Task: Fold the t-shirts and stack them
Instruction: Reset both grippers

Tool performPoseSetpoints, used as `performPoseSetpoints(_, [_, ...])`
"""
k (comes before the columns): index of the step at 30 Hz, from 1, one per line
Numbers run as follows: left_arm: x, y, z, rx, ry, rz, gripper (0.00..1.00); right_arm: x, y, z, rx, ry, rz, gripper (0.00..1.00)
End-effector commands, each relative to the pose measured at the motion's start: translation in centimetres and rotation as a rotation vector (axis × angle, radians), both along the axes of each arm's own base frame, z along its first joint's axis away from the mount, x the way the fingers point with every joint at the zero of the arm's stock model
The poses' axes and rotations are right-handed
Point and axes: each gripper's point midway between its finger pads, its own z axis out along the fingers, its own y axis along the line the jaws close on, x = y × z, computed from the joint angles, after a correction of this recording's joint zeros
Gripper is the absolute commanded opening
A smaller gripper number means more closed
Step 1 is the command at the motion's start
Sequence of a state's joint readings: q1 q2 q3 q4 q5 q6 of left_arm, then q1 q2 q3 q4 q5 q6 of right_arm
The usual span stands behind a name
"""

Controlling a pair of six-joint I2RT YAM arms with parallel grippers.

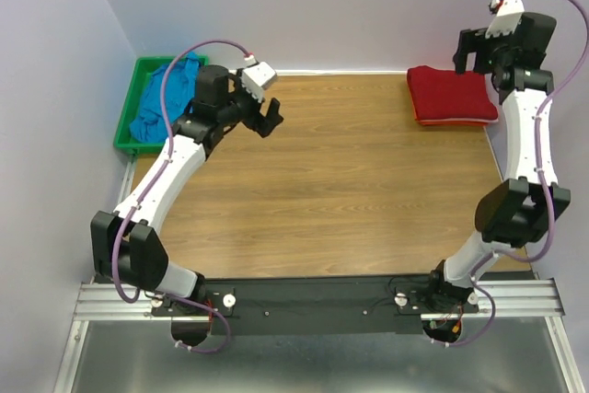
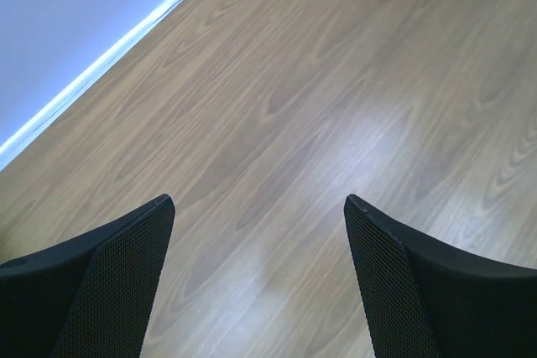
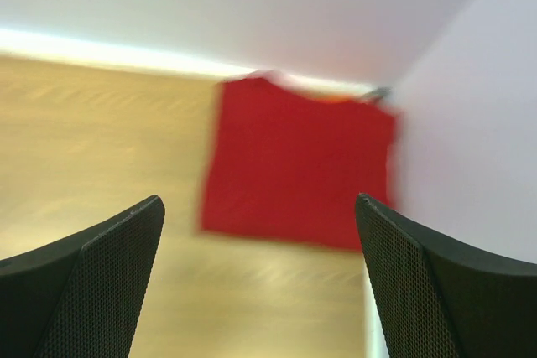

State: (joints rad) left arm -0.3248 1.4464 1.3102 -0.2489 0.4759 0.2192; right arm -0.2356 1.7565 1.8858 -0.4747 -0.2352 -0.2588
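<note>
A dark red t-shirt (image 1: 451, 95) lies folded at the table's back right corner; it also shows, blurred, in the right wrist view (image 3: 298, 161). A bright blue t-shirt (image 1: 164, 98) lies crumpled in the green bin (image 1: 126, 131) at the back left. The pink t-shirt is out of view. My left gripper (image 1: 270, 117) is open and empty, held above the bare table just right of the bin; its wrist view shows only wood between the fingers (image 2: 117, 274). My right gripper (image 1: 467, 51) is open and empty, raised above the red t-shirt.
A thin orange t-shirt edge (image 1: 456, 123) shows under the red t-shirt. Lilac walls close in the back and both sides. The wooden table (image 1: 322, 190) spreads between the arms.
</note>
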Motion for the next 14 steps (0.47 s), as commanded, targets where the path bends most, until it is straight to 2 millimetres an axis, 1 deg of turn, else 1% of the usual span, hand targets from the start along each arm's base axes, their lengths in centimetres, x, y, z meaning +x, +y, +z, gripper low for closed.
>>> performPoseSetpoints(1, [-1.0,2.8,-1.2,-0.017,0.082,0.063,0.9,-5.4,6.9,-6.0,0.255,0.223,0.153,1.0])
performPoseSetpoints(3, [-1.0,4.0,-1.8,-0.017,0.094,0.092,0.9,-7.2,9.0,-7.5,0.312,0.269,0.204,1.0])
performPoseSetpoints(4, [-1.6,4.4,-2.6,-0.017,0.107,0.094,0.9,-9.2,10.7,-9.3,0.347,0.321,0.219,1.0])
performPoseSetpoints(5, [-1.9,4.7,-3.0,-0.019,0.11,0.098,0.9,-10.2,11.6,-10.3,0.361,0.347,0.234,1.0])
performPoseSetpoints(6, [-2.4,5.3,-4.7,-0.014,0.139,0.11,0.9,-11.0,12.5,-10.9,0.363,0.357,0.247,1.0])
performPoseSetpoints(7, [-2.6,5.6,-4.4,-0.016,0.115,0.114,0.9,-12.6,13.9,-12.6,0.371,0.386,0.259,1.0])
performPoseSetpoints(8, [-2.9,5.9,-5.0,-0.01,0.122,0.119,0.9,-13.3,14.6,-13.1,0.374,0.391,0.271,1.0])
performPoseSetpoints(9, [-3.1,6.5,-6.1,0.002,0.138,0.139,0.9,-14.0,15.1,-13.9,0.38,0.403,0.276,1.0])
performPoseSetpoints(10, [-3.5,6.8,-6.4,0.012,0.148,0.139,0.9,-14.6,15.7,-14.3,0.394,0.413,0.279,1.0])
performPoseSetpoints(11, [-3.8,6.8,-6.6,0.013,0.155,0.133,0.9,-15.5,16.0,-15.2,0.403,0.427,0.285,1.0])
performPoseSetpoints(13, [-4.3,7.2,-7.0,0.017,0.164,0.14,0.9,-16.3,16.5,-15.7,0.412,0.44,0.302,1.0])
performPoseSetpoints(14, [-4.7,7.4,-6.3,0.013,0.14,0.145,0.9,-16.7,16.4,-16.2,0.413,0.45,0.295,1.0])
